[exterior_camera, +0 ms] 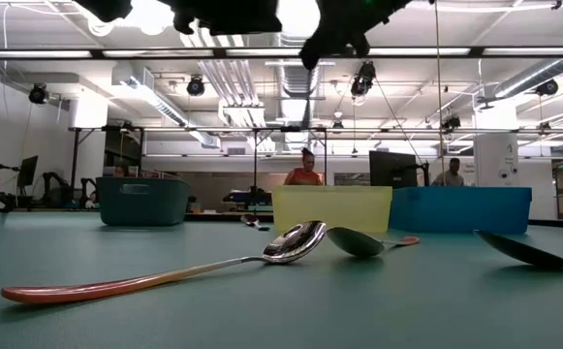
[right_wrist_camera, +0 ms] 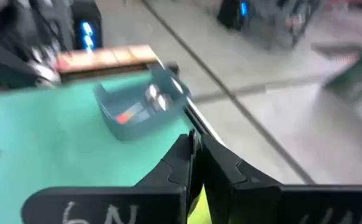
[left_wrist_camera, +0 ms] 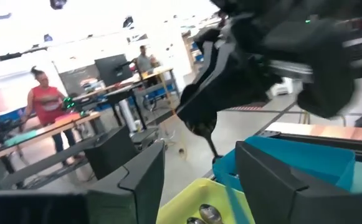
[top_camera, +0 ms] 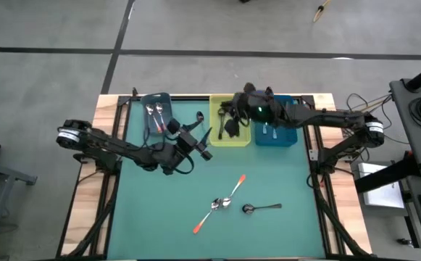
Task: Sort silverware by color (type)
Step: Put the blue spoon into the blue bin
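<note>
High view: green mat table (top_camera: 167, 217), three bins in a row along the 12 o'clock edge. Grey-blue bin (top_camera: 157, 118) at 11 o'clock holds spoons with orange handles, yellow bin (top_camera: 230, 135) in the middle holds dark-handled spoons, blue bin (top_camera: 275, 135) just beside it on the 1 o'clock side holds pale-handled ones.

Left gripper (top_camera: 201, 139) hangs above the mat between the grey-blue and yellow bins, fingers (left_wrist_camera: 144, 180) spread apart, nothing between them in the left wrist view.

Right gripper (top_camera: 233, 122) is over the yellow bin, fingers (right_wrist_camera: 179, 163) pressed together; a thin dark handle seems to hang from it, cannot tell for sure that it is pinched.

Loose silverware on the mat around 6 o'clock of centre: two orange-handled spoons (top_camera: 221, 204) lying end to end on a diagonal, bowls touching, and one dark-handled spoon (top_camera: 261, 208) just beside them toward 3 o'clock.

Low view: same orange spoons and dark one in front of the bins.
</note>
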Action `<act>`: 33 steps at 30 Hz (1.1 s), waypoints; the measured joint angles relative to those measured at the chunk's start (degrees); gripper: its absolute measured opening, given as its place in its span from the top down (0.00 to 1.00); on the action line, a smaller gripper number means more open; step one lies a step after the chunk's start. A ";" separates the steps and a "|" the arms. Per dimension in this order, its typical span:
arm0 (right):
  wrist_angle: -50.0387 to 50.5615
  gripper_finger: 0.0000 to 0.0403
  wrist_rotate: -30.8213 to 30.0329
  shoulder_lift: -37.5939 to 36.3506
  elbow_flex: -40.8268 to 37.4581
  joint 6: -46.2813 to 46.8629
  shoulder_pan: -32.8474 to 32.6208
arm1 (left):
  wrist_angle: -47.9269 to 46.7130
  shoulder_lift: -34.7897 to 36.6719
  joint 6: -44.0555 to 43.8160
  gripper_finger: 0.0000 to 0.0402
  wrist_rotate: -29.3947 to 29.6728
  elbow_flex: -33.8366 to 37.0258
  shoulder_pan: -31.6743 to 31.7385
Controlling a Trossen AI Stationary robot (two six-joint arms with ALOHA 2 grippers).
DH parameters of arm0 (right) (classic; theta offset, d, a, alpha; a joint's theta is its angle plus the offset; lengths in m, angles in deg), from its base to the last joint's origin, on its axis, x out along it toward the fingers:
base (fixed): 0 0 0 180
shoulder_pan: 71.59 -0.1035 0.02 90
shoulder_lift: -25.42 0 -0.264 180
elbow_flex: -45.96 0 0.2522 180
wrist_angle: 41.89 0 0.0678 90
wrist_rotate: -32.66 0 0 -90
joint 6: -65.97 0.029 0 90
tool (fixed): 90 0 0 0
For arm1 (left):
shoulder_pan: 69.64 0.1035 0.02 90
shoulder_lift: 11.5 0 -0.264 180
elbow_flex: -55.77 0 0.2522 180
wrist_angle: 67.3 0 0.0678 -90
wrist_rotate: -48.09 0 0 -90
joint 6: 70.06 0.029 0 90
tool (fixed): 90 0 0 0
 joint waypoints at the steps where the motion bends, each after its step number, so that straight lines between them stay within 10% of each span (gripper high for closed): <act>1: 4.21 0.97 0.10 0.13 2.03 0.52 1.11 | -0.40 1.33 0.05 0.56 -1.04 1.08 0.00; 19: 52.97 0.97 15.42 9.33 15.70 6.83 28.90 | -8.65 35.45 -0.68 0.68 -29.08 26.89 1.36; 33: 57.36 0.97 15.72 17.43 15.69 9.65 40.51 | -8.26 48.07 8.43 0.71 -28.96 33.83 1.34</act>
